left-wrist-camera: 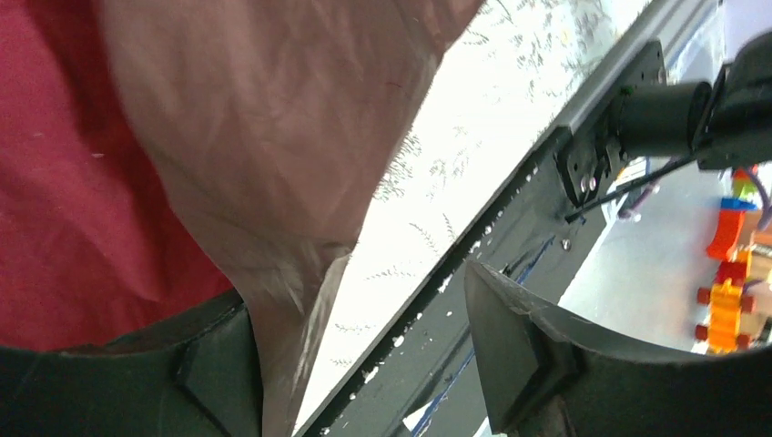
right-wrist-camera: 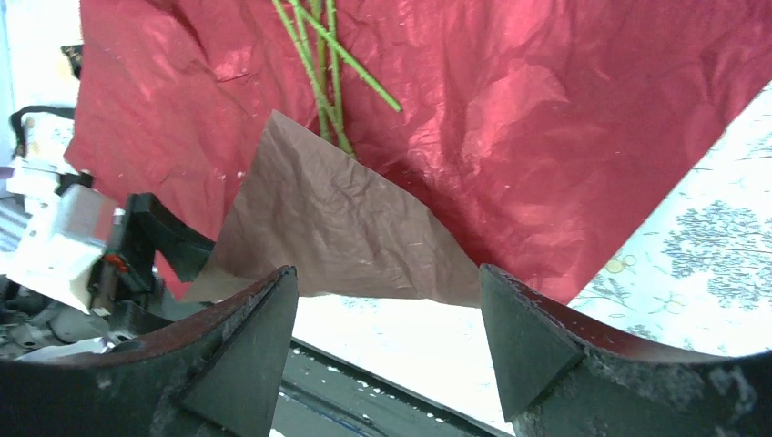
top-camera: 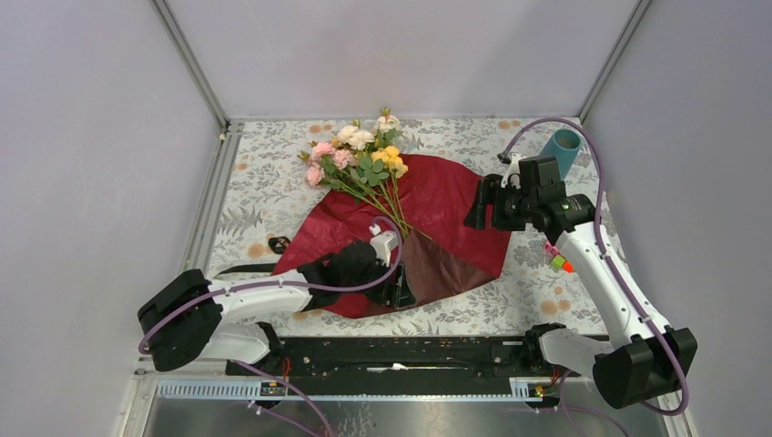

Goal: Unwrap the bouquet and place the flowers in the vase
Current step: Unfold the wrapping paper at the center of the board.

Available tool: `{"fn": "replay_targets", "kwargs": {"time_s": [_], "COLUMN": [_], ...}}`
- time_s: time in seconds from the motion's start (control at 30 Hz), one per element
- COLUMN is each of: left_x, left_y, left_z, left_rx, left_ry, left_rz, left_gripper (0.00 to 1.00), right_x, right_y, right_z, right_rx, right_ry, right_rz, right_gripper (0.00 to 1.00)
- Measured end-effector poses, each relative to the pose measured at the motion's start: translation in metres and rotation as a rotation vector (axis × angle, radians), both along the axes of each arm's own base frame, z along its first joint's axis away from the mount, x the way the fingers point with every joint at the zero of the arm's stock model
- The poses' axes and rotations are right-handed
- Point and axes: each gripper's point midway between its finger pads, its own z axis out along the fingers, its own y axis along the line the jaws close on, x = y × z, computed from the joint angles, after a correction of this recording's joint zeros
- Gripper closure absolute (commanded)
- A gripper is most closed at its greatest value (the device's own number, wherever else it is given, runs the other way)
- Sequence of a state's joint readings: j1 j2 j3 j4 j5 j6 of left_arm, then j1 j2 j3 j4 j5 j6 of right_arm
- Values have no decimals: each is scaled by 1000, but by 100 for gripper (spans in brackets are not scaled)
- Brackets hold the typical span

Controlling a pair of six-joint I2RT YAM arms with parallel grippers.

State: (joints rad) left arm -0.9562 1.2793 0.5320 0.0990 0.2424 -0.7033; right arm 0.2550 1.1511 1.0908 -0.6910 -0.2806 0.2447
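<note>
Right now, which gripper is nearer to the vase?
Right. The right gripper hovers over the right edge of the red paper, a short way left of the vase. The left gripper is at that paper's near edge, much farther off.

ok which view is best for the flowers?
Top external: the flowers show whole, lying on the opened red paper. Right wrist shows only their green stems; left wrist shows paper, no flowers.
</note>
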Motion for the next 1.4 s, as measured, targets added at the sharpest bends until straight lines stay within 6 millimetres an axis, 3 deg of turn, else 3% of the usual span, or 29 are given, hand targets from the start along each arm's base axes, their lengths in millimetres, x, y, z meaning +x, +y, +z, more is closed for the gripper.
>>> {"fn": "replay_targets", "kwargs": {"time_s": [0.47, 0.73, 0.9, 1.07, 1.23, 1.4], "left_x": [-69, -95, -96, -96, -89, -60], "left_y": [-40, -38, -36, -37, -37, -34], "left_z": [22, 13, 17, 43, 69, 63], "left_rx": [0, 44, 38, -34, -98, -60], "left_ry": [-216, -248, -258, -295, -337, -315], "left_rz": [-349, -466, -473, -458, -398, -246], "left_gripper": [12, 8, 6, 3, 1, 1], "right_x": [-38, -46, -55, -75, -101, -124], "right_y": [58, 87, 103, 103, 86, 61], "right_z": [15, 1, -20, -59, -110, -145], "right_rx": [92, 70, 27, -25, -76, -116], "right_ry": [18, 54, 95, 172, 287, 369], "right_rz": [146, 199, 227, 211, 130, 23], "right_gripper": [22, 25, 27, 39, 50, 55]}}
